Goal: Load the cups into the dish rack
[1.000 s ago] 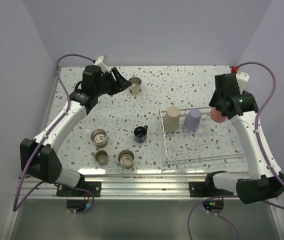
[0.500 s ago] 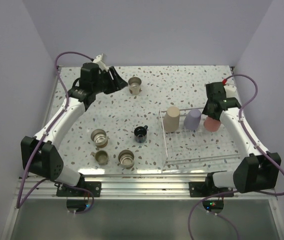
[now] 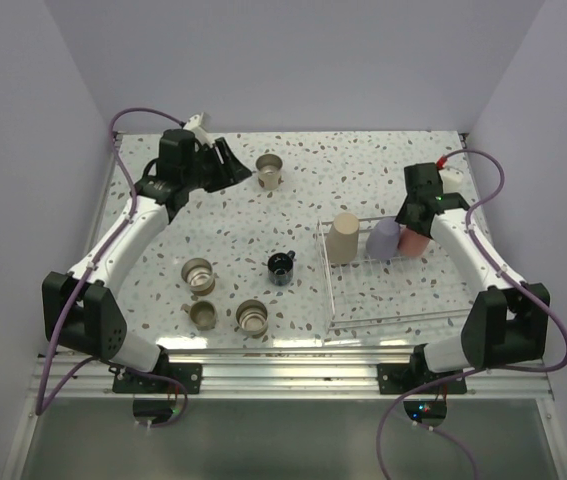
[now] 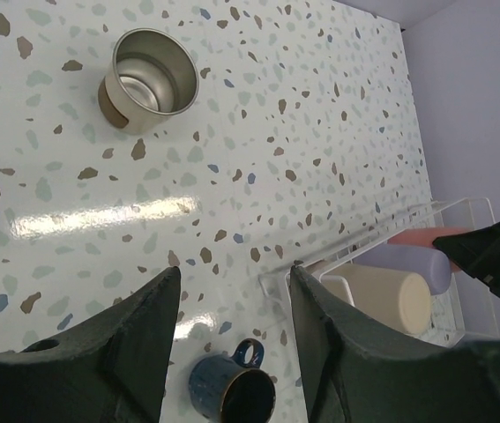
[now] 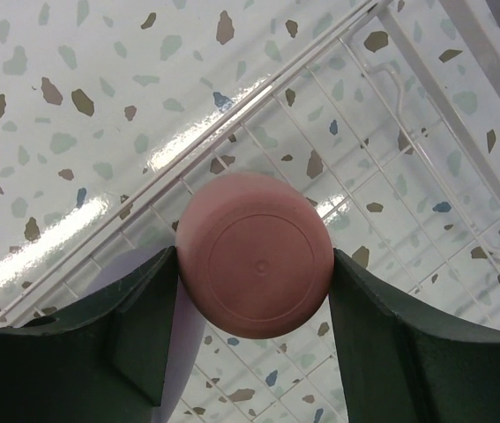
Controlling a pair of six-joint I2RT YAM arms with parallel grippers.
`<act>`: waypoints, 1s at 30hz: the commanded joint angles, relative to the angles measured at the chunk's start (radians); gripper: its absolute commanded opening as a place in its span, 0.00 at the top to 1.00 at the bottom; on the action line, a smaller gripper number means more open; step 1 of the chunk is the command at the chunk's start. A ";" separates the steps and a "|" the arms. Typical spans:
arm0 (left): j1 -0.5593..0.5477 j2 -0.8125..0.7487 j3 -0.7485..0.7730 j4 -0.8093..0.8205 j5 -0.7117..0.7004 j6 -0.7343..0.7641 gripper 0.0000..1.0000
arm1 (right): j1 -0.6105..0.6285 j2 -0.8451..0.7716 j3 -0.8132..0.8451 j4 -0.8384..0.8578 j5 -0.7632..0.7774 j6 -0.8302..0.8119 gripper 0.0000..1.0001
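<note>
The speckled desk carried the lot, and the wire dish rack sat on its right side, towards the front. Up at the rack's far end, the right gripper was clamped on the coral-red cup, a finger on either side and the cup's base facing the wrist camera. The cup was over the wire grid, just beside the lavender tumbler. Whether it touched the wires, I couldn't tell. The beige tumbler stood in that same far row, left of the lavender one. Far left, the left gripper hung with jaws apart and nothing between them, near one steel cup. The black mug stood on the desk left of the rack. Three more steel cups clustered at the front left.
</note>
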 commanded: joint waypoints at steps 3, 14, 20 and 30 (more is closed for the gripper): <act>0.016 -0.002 -0.009 0.044 0.029 0.022 0.44 | -0.003 0.006 0.007 0.046 -0.039 0.054 1.00; 0.019 0.005 -0.056 0.093 0.043 -0.003 0.45 | 0.012 -0.034 -0.013 0.030 -0.087 0.051 1.00; 0.019 0.011 -0.053 0.095 0.045 -0.003 0.45 | 0.014 -0.007 -0.014 0.006 -0.012 0.022 1.00; 0.019 -0.011 -0.072 0.082 0.034 -0.003 0.46 | 0.014 0.018 -0.010 0.009 -0.064 0.019 0.57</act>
